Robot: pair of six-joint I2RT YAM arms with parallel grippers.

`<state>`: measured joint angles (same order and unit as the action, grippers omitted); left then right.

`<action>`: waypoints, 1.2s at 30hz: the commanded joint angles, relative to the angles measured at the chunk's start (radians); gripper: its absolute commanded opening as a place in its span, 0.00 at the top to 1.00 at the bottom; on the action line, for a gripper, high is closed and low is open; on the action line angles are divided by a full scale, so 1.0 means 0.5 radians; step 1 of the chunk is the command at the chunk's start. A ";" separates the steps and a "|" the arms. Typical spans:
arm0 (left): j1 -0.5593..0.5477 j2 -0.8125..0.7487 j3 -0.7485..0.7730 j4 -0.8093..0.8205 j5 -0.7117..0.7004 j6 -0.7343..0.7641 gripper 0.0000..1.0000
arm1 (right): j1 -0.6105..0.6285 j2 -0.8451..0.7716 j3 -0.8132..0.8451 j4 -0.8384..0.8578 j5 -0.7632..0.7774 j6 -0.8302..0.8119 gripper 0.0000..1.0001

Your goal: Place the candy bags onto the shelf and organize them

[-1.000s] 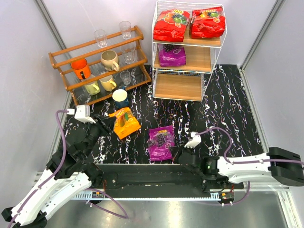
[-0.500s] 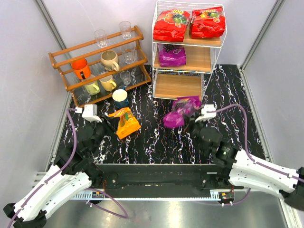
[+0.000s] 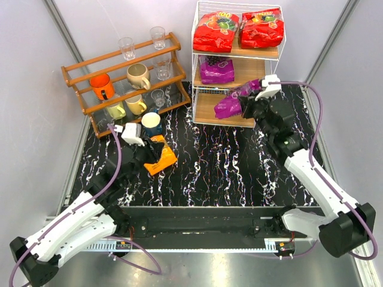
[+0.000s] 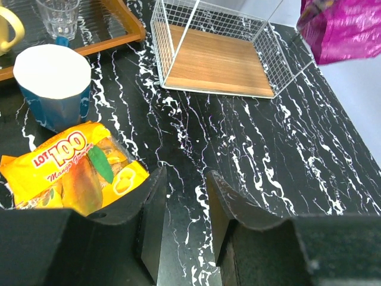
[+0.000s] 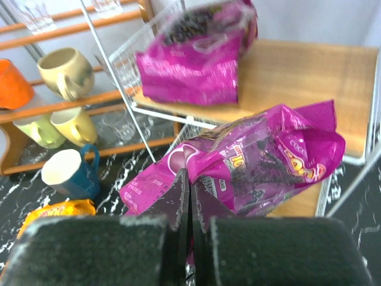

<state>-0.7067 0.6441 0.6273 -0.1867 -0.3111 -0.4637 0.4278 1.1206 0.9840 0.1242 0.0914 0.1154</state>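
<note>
Nearest the arm bases, the left gripper [image 4: 186, 179] has moved forward and to the right since a second ago. Its jaws are spread well above the black marbled surface [image 3: 227, 161]. The orange-yellow bag [image 4: 71, 173] lies flat where it lay before. Its near corner now sits well below the left finger [image 4: 152, 208], not between the two fingers. Just beyond the bag stands a blue mug [image 4: 52, 89].

Farther out, the right gripper [image 5: 189, 196] has its jaws pressed together on a crumpled fold of a purple bag [image 5: 262, 161]. A second ago this bag lay on the surface near the front edge. Half a second ago it hung over the middle of the surface. Now it is held in the air at the front right of the shelf [image 3: 224, 110], about level with the middle tier. Whether it touches the wire frame cannot be told.

A second purple bag [image 3: 216, 70] rests on the left of that middle tier, and two red bags [image 3: 215, 31] lie side by side on the top tier, all unmoved.
</note>
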 commanded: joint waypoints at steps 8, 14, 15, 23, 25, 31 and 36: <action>0.024 0.129 -0.049 0.349 0.128 0.022 0.64 | -0.282 0.219 0.642 0.240 -0.535 -0.206 1.00; 0.036 0.181 -0.067 0.410 0.150 0.025 0.65 | -0.447 0.385 0.768 0.227 -0.701 -0.225 1.00; 0.039 0.190 -0.067 0.416 0.153 0.025 0.65 | -0.466 0.403 0.781 0.230 -0.716 -0.222 1.00; 0.088 0.252 -0.086 0.475 0.208 0.025 0.66 | -0.567 0.526 0.907 0.203 -0.928 -0.252 1.00; 0.091 0.261 -0.095 0.490 0.217 0.022 0.66 | -0.567 0.538 0.913 0.190 -0.913 -0.304 1.00; 0.106 0.273 -0.104 0.502 0.254 0.004 0.66 | -0.567 0.545 0.907 0.215 -0.907 -0.354 1.00; 0.113 0.279 -0.110 0.515 0.266 -0.005 0.67 | -0.567 0.643 0.922 0.304 -1.090 -0.259 1.00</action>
<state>-0.6579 0.7815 0.5785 -0.0013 -0.2024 -0.4629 0.1421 1.4269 1.3731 0.1085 -0.3622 -0.0288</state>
